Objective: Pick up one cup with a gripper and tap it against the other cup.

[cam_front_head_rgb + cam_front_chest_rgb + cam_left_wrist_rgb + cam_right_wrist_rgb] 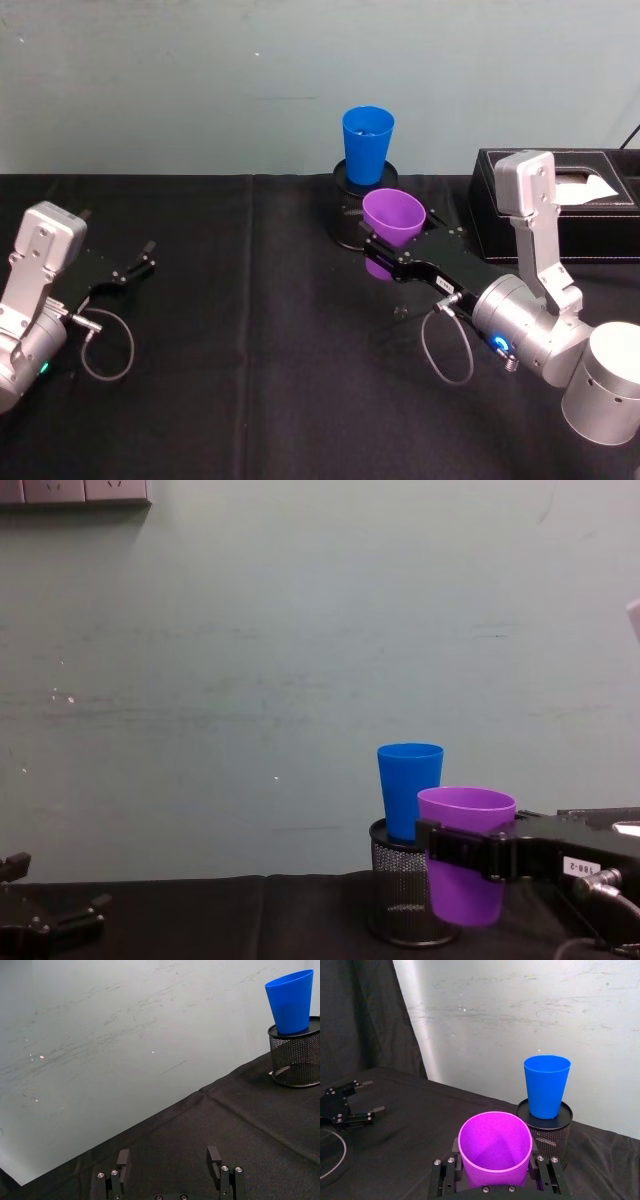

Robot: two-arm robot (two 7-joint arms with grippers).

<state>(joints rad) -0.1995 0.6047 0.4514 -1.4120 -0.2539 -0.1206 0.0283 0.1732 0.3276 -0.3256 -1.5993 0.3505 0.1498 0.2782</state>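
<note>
My right gripper is shut on the purple cup, holding it upright above the table just in front of the black mesh holder. The same cup sits between the right gripper's fingers in the right wrist view, and in the chest view the purple cup hangs right of the holder. The blue cup stands upright on top of the holder, behind and above the purple one; a small gap separates them. My left gripper rests open at the far left, empty.
A black tissue box lies at the back right behind my right arm. The black cloth covers the table. A pale wall runs close behind the holder.
</note>
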